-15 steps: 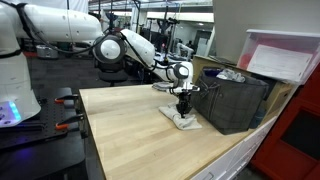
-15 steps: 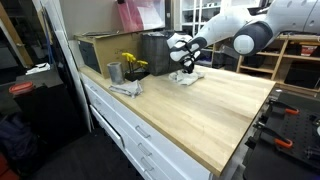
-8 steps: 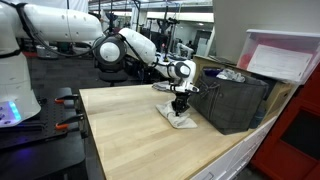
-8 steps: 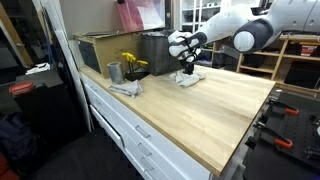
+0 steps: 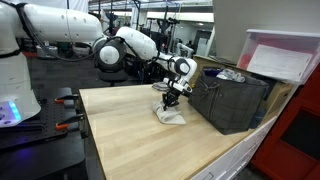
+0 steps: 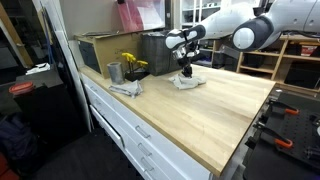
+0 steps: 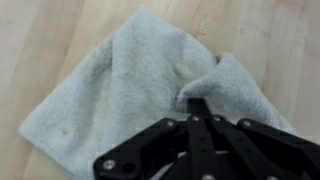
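In an exterior view I see my arm reaching over the wooden desk from the far left, wrist bent down, with the fingers over a white towel. The towel sits on the right half of the desk, near a dark crate to its right but not touching it. From here the towel looks gathered up under the fingers, its lower part resting on the wood, though I cannot make out the tips at this size. In an exterior view from another side, the towel is at the far end of the desk, with the fingers directly over it. Well apart to the left stands a metal cup with yellow-handled tools beside it, and a crumpled grey cloth lies just in front of them at the near edge. In the wrist view the towel spreads flat over the wood to the left and far side. At its right part a fold rises into a ridge, and the black fingers are pressed together right at that ridge, pinching the fold of the towel between their tips.
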Robot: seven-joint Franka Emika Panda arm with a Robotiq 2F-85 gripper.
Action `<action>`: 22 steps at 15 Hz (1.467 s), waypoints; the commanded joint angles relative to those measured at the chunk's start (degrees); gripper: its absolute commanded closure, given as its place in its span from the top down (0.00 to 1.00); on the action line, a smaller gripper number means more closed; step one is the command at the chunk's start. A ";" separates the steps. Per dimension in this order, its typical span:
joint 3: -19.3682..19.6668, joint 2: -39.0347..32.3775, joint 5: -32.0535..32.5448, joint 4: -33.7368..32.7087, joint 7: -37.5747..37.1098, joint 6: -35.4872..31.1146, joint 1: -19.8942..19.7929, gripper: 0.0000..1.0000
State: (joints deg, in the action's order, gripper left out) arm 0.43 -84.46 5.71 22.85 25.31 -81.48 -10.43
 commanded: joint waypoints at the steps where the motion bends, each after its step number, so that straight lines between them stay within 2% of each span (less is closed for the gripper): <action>1: -1.24 0.00 -2.01 -2.24 3.03 4.83 0.23 0.00; 2: -1.17 0.00 -1.91 -2.44 2.54 4.83 0.50 0.00; 6: 1.83 0.01 0.71 -2.02 -2.75 -1.98 2.18 0.00; 11: 5.50 -0.06 2.76 -0.46 -11.29 -7.26 2.08 0.00; 15: 6.62 -0.35 2.97 -1.04 -15.99 -5.26 0.83 0.00; 20: 5.71 -0.43 1.37 -0.02 -19.08 -1.08 -1.28 0.00; 22: 6.26 -0.54 1.67 1.36 -21.26 -2.44 -1.91 0.00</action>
State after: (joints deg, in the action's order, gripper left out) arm 6.50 -85.00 7.89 22.78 7.26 -84.13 -11.30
